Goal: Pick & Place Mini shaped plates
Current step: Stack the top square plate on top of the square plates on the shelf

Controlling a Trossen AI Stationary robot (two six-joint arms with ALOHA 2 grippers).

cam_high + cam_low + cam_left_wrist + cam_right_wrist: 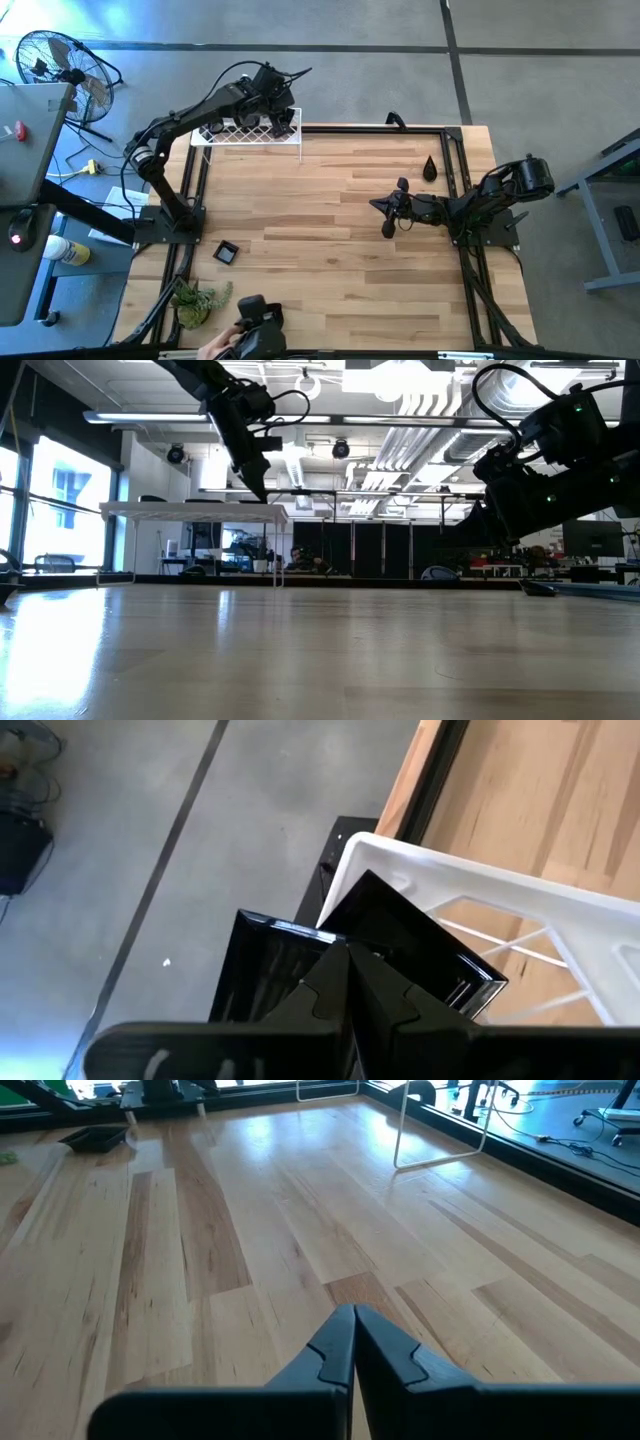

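Observation:
A white lattice rack (245, 140) stands at the table's far left with several glossy black mini plates (238, 126) lying on it. My left gripper (349, 952) is shut right above two of them, a square plate (410, 932) and another beside it (262, 970), near the rack's corner (372, 855). One square plate (226, 252) lies flat on the table at the near left. A teardrop plate (430, 168) lies at the far right. My right gripper (376, 203) waits shut, low over the table's right half. My left gripper's shut fingers (330, 985) slant down from above onto the line where the two black plates meet on the rack. The fingers themselves cover that spot, so I cannot tell whether they touch a plate.
A small green plant (197, 300) sits at the near left corner. A person's hand with a dark device (250, 335) reaches in at the near edge. Black frame rails (455, 170) run along the table's sides. Bare wood (320, 230) lies between the arms.

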